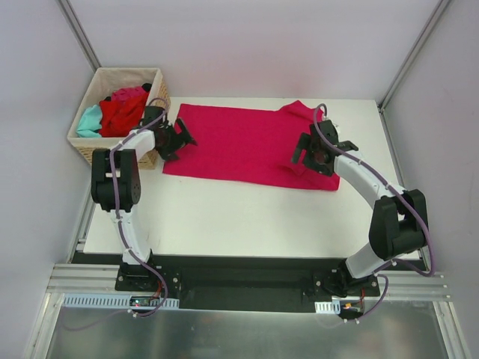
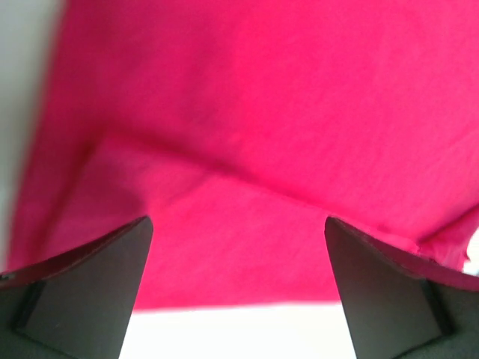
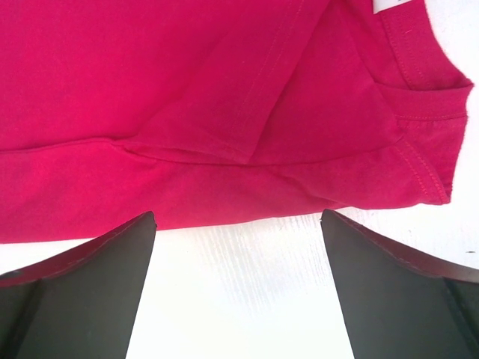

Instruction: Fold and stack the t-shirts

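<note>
A magenta-pink t-shirt lies spread flat across the back of the white table, folded lengthwise. My left gripper is open at the shirt's left edge; in the left wrist view the cloth fills the space ahead of its jaws. My right gripper is open above the shirt's right part; the right wrist view shows the shirt's hem and sleeve just beyond its jaws, with bare table between them. Red, teal and pink t-shirts lie heaped in the basket.
A tan wicker basket stands at the table's back left corner, right beside my left arm. The white table lies between the shirt and the arm bases. Frame posts rise at the back corners.
</note>
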Controlling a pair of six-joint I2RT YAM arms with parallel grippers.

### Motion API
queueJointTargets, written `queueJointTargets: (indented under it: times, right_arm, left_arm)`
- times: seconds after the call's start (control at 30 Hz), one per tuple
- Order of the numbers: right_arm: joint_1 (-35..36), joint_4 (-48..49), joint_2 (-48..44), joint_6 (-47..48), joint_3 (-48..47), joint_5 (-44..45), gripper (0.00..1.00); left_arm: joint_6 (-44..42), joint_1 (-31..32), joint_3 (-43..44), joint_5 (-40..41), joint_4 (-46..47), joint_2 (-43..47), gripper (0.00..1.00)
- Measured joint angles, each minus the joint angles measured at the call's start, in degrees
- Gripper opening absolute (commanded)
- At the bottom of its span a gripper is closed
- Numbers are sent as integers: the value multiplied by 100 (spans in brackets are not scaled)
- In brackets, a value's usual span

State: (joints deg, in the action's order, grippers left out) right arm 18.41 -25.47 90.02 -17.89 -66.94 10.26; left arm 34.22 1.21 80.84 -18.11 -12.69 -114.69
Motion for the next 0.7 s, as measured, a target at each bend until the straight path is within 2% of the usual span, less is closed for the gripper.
queueJointTargets:
  times: [0.13,0.47,0.57,0.7]
  right_arm:
    - [118,0,7,0,0,2,97]
    - [269,0,4,31,9,197,97]
    - [101,267,-20,39,192,72,97]
    - [-503,962,-31,42,769,-496,97]
  left_arm:
    - [-103,-396,-363,-197,-291,442,99]
    - [-79,-435,-452,-546,-302,688,99]
    - [-42,-326,-466,-520,-304,866,99]
    - [-42,-208,-514,-461,103,1158,99]
